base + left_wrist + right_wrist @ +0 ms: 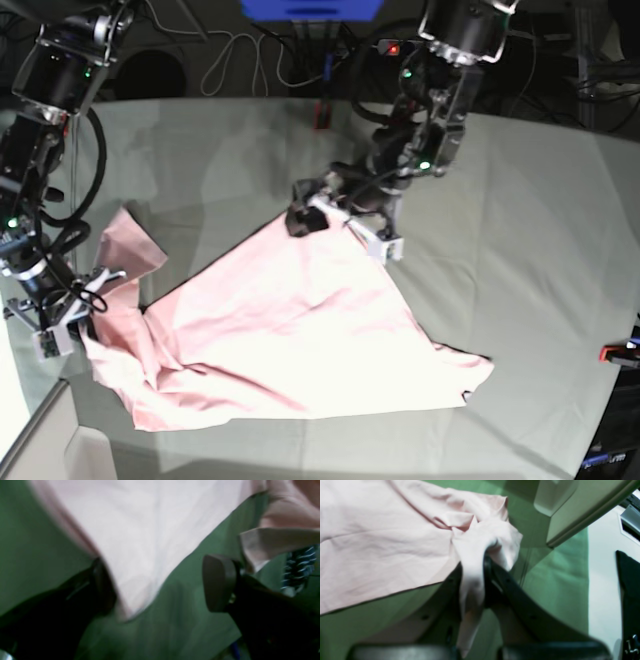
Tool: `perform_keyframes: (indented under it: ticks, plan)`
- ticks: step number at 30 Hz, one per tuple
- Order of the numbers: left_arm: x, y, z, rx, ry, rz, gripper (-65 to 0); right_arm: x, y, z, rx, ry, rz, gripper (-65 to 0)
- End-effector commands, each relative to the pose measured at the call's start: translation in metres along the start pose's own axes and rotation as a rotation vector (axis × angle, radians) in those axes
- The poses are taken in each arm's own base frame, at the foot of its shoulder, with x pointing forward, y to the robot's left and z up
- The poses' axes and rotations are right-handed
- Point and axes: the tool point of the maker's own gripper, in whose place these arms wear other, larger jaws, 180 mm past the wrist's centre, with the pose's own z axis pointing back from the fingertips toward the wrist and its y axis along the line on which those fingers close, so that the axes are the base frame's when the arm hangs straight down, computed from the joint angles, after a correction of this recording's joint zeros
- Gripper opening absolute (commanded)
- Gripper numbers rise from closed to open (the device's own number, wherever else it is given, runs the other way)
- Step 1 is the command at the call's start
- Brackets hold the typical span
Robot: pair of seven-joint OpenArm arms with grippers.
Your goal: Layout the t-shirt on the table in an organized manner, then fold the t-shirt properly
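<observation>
The t-shirt (290, 340) lies spread but skewed on the counter (520, 200), plain pink side up, roughly a triangle. One corner points toward the far edge of the counter. Another runs out toward the near right of the base view, and a bunched, crumpled end sits at that view's left.

The left gripper (160, 582) sits right at the shirt's far corner with its jaws spread wide. In the left wrist view the corner tip (130, 610) lies between the two fingers, flat on the green cloth, and nothing is pinched there.

At the shirt's crumpled end, the right gripper (482, 562) is pressed together on a fold of pink fabric, with a tail of cloth hanging down between its fingers.

So the shirt's long line runs from that clamped bunch across to the free near-right corner (480, 375). That loose corner lies well away from both grippers, somewhat closer to the left one. My read: straightening depends on tensioning from the right gripper's held end, and the left is better placed to take an opposite edge.
</observation>
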Motion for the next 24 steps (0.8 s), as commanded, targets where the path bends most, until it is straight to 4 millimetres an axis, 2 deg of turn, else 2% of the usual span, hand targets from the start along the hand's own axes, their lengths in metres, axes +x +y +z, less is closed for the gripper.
perform_keyframes:
  ticks: [1,3,5,9,12,14,18,20,23,24]
  plan:
    - [-0.028,-0.001,-0.006,0.022,0.128,0.014,-16.6,0.022,-0.009,0.002,-0.017,-0.068,0.007,-65.0]
    - [-0.024,-0.003,-0.011,0.019,0.131,0.013,-23.4,0.021,-0.008,0.002,-0.017,-0.067,0.007,-65.0]
    - [-0.02,-0.01,-0.013,0.007,0.123,0.012,-34.2,0.015,-0.006,0.003,-0.012,-0.054,0.005,-65.0]
    - [-0.01,-0.01,-0.012,0.004,0.099,0.01,-65.0,0.01,-0.007,0.005,-0.013,-0.044,0.008,-65.0]
    - [0.008,-0.026,-0.006,-0.034,0.049,-0.017,-63.1,0.009,-0.007,0.005,-0.012,-0.043,0.008,-65.0]
    - [0.03,-0.029,0.006,-0.045,-0.005,-0.058,-65.0,0.007,-0.011,0.007,-0.025,-0.04,0.0,-65.0]
    - [0.071,-0.038,0.046,-0.08,-0.134,-0.157,-64.8,0.004,-0.025,0.013,-0.064,-0.041,-0.021,-65.0]
    - [0.104,-0.036,0.07,-0.078,-0.224,-0.199,-64.8,0.004,-0.026,0.014,-0.068,-0.041,-0.022,-65.0]
    - [0.139,-0.032,0.102,-0.096,-0.315,-0.196,-64.8,0.007,-0.027,0.016,-0.073,-0.046,-0.011,-65.0]
    - [0.151,-0.025,0.111,-0.091,-0.337,-0.188,-64.8,0.007,-0.026,0.019,-0.073,-0.046,-0.004,-65.0]
